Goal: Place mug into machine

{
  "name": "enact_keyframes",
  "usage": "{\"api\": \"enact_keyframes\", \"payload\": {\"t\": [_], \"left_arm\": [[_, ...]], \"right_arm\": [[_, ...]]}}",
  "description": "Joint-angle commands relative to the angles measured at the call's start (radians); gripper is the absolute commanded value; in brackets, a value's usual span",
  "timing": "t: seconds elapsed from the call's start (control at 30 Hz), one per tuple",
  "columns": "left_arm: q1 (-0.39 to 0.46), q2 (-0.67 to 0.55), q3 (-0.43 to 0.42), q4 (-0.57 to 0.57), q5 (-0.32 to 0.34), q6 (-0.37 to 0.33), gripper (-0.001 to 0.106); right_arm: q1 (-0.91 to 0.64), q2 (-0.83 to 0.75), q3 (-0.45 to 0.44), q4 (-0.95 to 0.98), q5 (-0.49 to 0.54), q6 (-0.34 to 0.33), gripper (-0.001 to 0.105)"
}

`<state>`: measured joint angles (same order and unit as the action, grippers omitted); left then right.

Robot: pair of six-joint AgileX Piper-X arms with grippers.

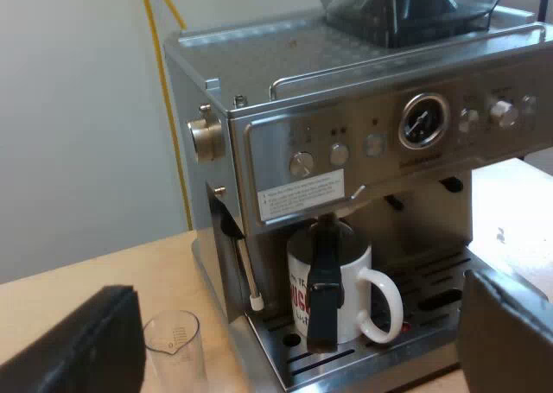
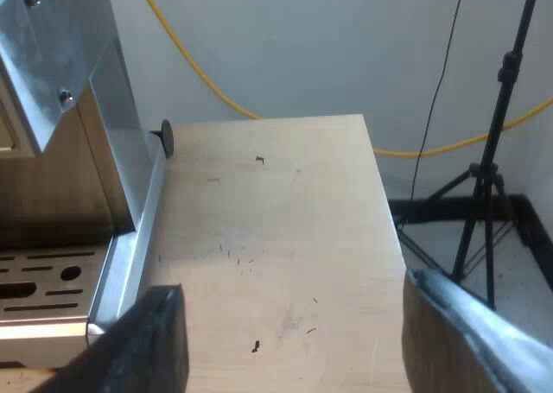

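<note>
Fingers (image 1: 78,345) of my left gripper (image 1: 295,302) stand wide apart and hold nothing. They are pulled back from the espresso machine (image 1: 363,142) and face its front. Between them and the machine, the white mug (image 1: 346,294) sits upright on the drip tray (image 1: 432,276), under the brew head. The dark handle (image 1: 324,281) of the holder locked in above points out across its front. I judge the placing itself done: the mug rests in the machine and nothing grips it. What remains is a clean retreat. That calls for keeping the near finger off the measuring glass (image 1: 173,345), which stands on the desk (image 1: 104,268) just beside the machine's corner.

As for contents, the measuring glass looks empty. The holder and its handle hide the mug's mouth, so I cannot tell what is in it. The bean hopper (image 1: 406,4) on top is too dark to judge.

My right gripper (image 2: 292,307) hovers over bare desk beside the tray's edge (image 2: 130,255), its fingers (image 2: 151,341) also apart and empty. It has no part in this step.
</note>
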<state>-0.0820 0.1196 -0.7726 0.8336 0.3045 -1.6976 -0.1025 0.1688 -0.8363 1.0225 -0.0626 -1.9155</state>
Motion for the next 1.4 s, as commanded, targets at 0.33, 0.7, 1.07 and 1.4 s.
{"api": "enact_keyframes", "payload": {"t": [0.33,0.7,1.07,1.4], "left_arm": [[0.001,-0.130,0.022,0.114,0.014,-0.004,0.081],[0.001,-0.269,0.126,0.257,0.012,-0.057,0.081],[0.001,-0.270,0.246,0.061,-0.046,-0.096,0.081],[0.001,-0.270,0.322,0.058,-0.046,-0.093,0.081]], "right_arm": [[-0.002,-0.220,0.080,0.128,-0.018,0.001,0.056],[-0.002,-0.224,0.095,0.133,-0.099,-0.005,0.056],[-0.002,-0.224,0.124,0.080,-0.099,0.016,0.056],[-0.002,-0.223,0.238,0.073,-0.099,0.064,0.056]]}}
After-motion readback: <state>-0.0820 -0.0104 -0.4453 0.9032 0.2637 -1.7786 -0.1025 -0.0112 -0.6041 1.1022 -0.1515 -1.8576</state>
